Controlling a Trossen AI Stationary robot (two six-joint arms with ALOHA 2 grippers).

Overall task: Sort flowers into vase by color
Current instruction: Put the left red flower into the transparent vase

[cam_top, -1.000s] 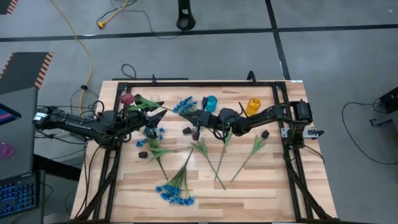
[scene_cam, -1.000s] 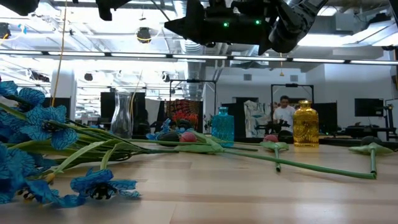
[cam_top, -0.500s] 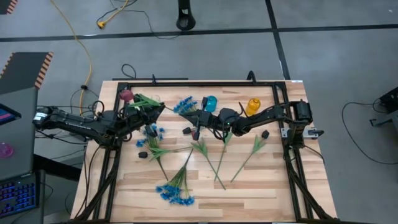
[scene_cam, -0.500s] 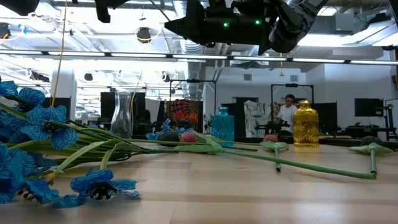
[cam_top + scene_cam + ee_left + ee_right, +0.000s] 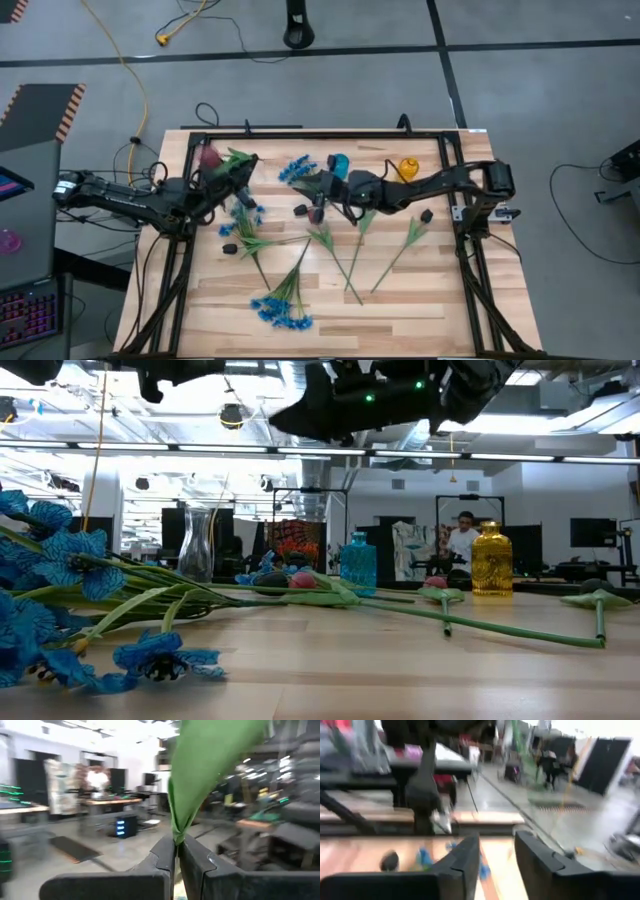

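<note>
1. We see a red tulip (image 5: 210,157) with a green leaf (image 5: 200,775), lifted over the table's (image 5: 420,300) back left corner.
2. The left gripper (image 5: 176,851) pinches its stem tight.
3. The right gripper (image 5: 496,851) is apart, holding nothing, near the blue vase (image 5: 339,163).
4. Its picture is blurry.

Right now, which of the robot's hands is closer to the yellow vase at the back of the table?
The right hand. It hovers mid-table, past the blue vase from the yellow vase. The left hand, pinching a red flower by its stem, is farther off, near the table's back left corner.
</note>
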